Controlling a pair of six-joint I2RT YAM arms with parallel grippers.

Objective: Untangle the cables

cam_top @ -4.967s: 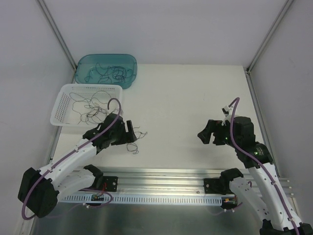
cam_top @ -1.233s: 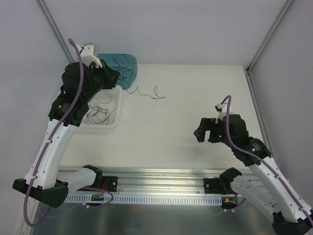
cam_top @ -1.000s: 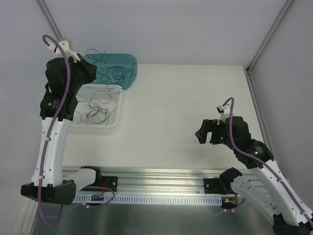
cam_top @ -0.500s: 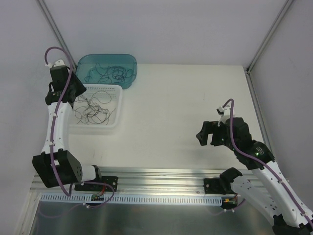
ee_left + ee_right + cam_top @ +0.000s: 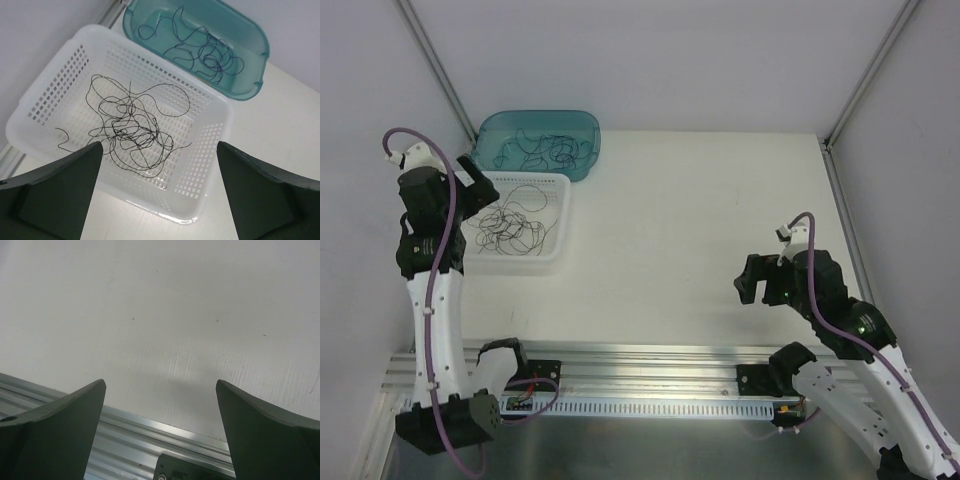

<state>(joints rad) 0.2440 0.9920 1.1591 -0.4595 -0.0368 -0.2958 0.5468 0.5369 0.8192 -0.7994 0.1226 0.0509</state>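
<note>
Along the far left of the tabletop (image 5: 720,200) a white perforated basket (image 5: 563,215) sits with a teal tub (image 5: 588,128) just beyond it, their rims close together; the cables lie in both. One loose tangle (image 5: 127,127) of dark, thread-like wires rests on the basket's floor, ringed by its slotted walls; a second cluster (image 5: 202,47) curls in the tub. In the overhead view the basket tangle (image 5: 510,225) and the tub cluster (image 5: 548,152) are well apart from the right arm; an aluminium rail (image 5: 650,355) runs along the near edge.

The left arm (image 5: 430,300) rises steeply from its base at the near left, its wrist bent over the basket's left side; the left fingers (image 5: 60,190) stand spread wide above the basket, gripping nothing, the tangle framed between them. The right arm (image 5: 860,340) is folded low at the near right; the right fingers (image 5: 55,425) are also spread wide and empty, aimed at bare tabletop just beyond the rail.
</note>
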